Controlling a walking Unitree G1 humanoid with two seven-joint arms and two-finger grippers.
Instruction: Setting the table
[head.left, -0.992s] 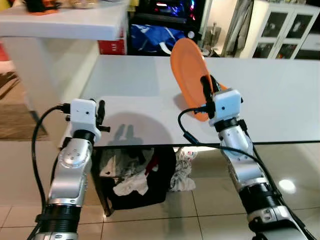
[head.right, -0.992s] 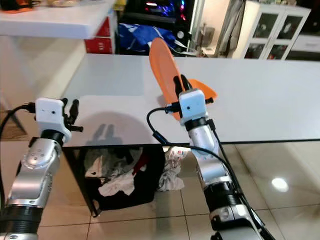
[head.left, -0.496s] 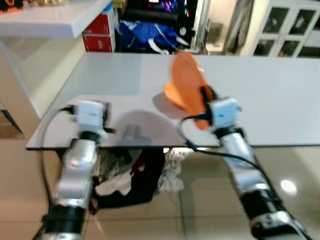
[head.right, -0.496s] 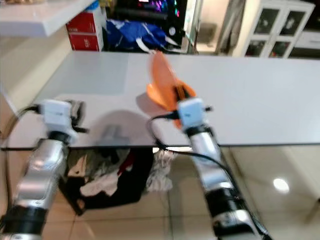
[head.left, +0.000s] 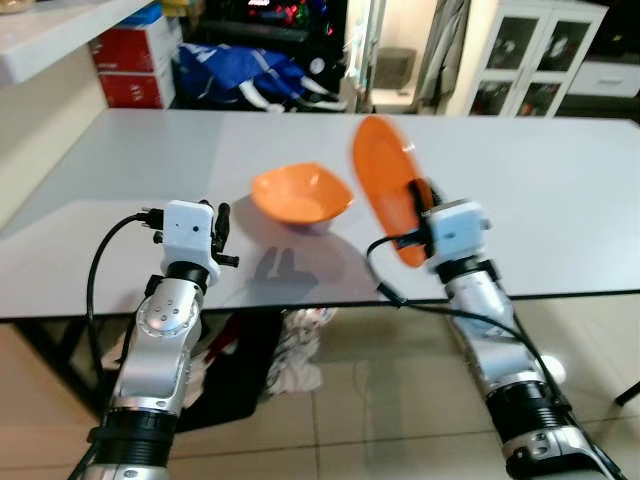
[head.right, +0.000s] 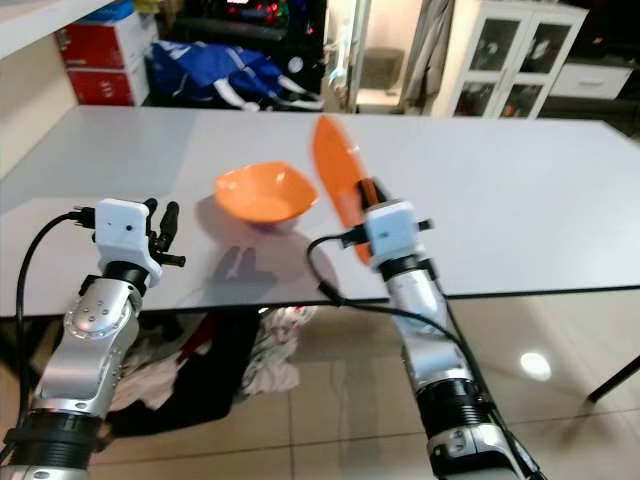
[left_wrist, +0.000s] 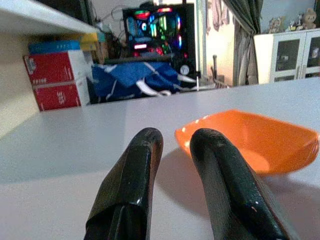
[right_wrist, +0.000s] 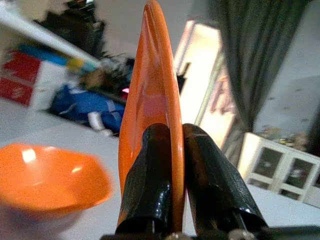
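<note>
right claw (head.left: 413, 197) pinches orange plate (head.left: 385, 185) by its rim, edge-up above the tabletop (head.left: 560, 200), likely for carrying before laying flat | plate: thin, glossy, plain orange | orange bowl (head.left: 301, 194) rests on tabletop just beside (matching set) | left claw (left_wrist: 175, 165) empty, fingers nearly together, near bowl

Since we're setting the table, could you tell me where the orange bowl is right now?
The bowl sits on the white table, just left of the plate held upright in the right gripper and ahead of the left gripper.
</note>
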